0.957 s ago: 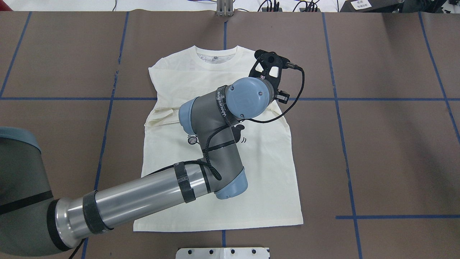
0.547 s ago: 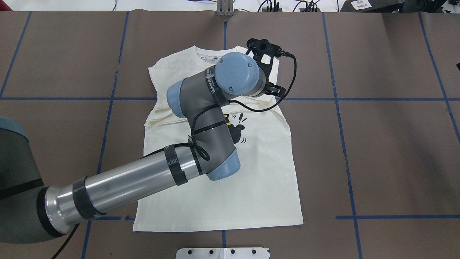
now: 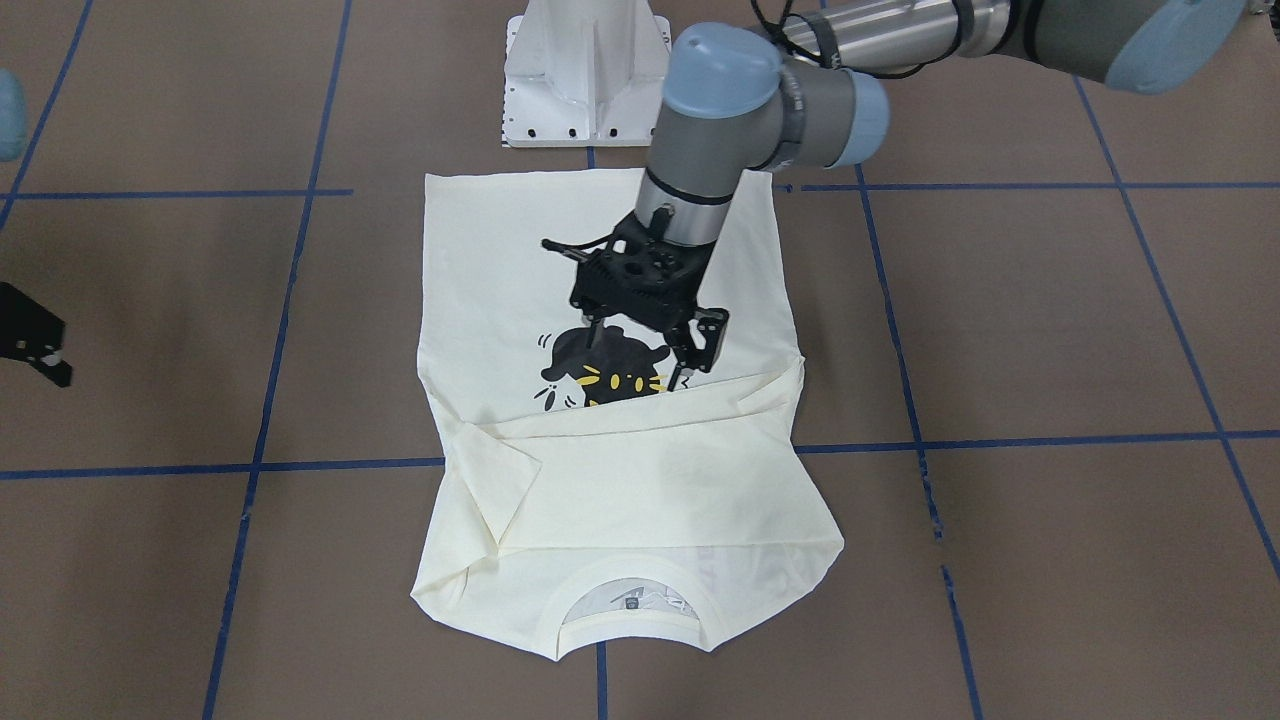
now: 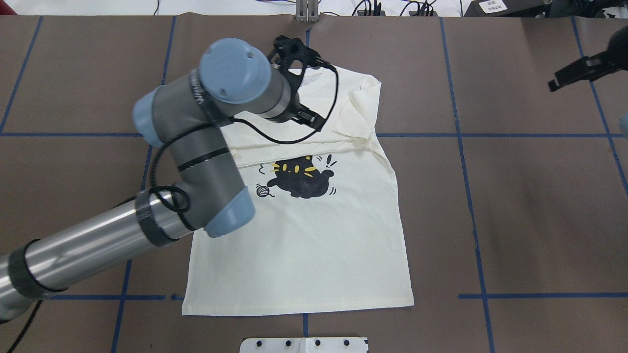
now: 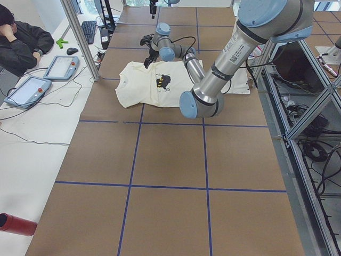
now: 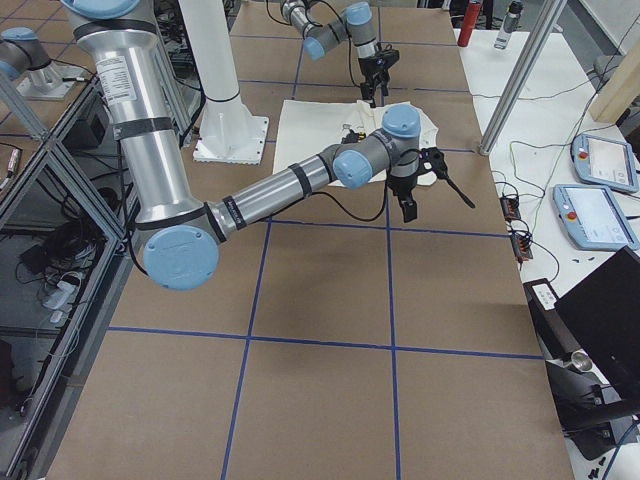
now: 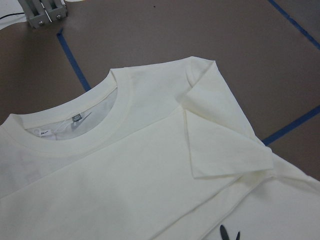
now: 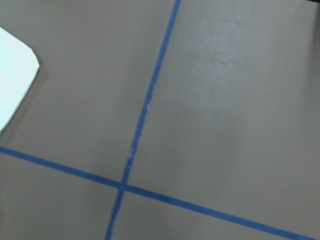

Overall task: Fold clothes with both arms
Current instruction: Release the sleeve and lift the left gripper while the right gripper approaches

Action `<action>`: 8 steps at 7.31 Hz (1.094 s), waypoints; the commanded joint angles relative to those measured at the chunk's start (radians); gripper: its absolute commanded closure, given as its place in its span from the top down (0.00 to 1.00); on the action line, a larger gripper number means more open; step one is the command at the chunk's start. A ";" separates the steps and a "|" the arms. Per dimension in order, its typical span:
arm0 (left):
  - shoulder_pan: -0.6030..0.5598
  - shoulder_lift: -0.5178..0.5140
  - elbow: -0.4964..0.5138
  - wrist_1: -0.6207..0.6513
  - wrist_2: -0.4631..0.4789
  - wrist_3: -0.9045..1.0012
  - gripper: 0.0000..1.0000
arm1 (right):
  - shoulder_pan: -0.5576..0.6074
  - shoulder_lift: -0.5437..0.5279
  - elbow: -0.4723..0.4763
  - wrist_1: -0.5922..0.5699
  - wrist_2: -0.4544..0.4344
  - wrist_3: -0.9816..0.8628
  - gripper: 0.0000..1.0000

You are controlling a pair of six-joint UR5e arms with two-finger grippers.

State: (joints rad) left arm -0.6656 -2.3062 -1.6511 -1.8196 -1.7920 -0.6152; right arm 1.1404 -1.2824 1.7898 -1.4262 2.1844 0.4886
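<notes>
The left gripper is hovering above the cream T-shirt, its fingers standing apart with nothing between them. The front-facing view is showing this plainly, while the overhead view is showing most of the gripper just beyond the arm's blue-capped wrist. The shirt is lying flat on the brown table beneath the gripper. Its black cat print and small yarn ball are facing up, and both sleeves are lying folded across the chest on the far side of the fingertips from the robot. Only the left wrist camera is showing the collar and one folded sleeve close up. The right gripper is hanging off to the shirt's side, spread and empty. Beneath it, its own camera is catching just blue tape lines and a pale corner of fabric.
</notes>
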 commanded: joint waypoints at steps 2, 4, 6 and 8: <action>-0.084 0.230 -0.211 0.026 -0.053 0.060 1.00 | -0.265 0.235 -0.001 -0.177 -0.222 0.321 1.00; -0.153 0.335 -0.254 0.026 -0.070 0.084 1.00 | -0.410 0.366 -0.036 -0.281 -0.363 0.564 1.00; -0.227 0.364 -0.260 0.011 -0.223 0.088 1.00 | -0.491 0.516 -0.227 -0.281 -0.464 0.626 0.99; -0.282 0.441 -0.282 0.003 -0.248 0.136 1.00 | -0.540 0.665 -0.440 -0.278 -0.573 0.627 0.97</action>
State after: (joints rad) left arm -0.9142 -1.9044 -1.9212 -1.8097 -2.0179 -0.5090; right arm 0.6327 -0.7122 1.4858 -1.7052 1.6751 1.1075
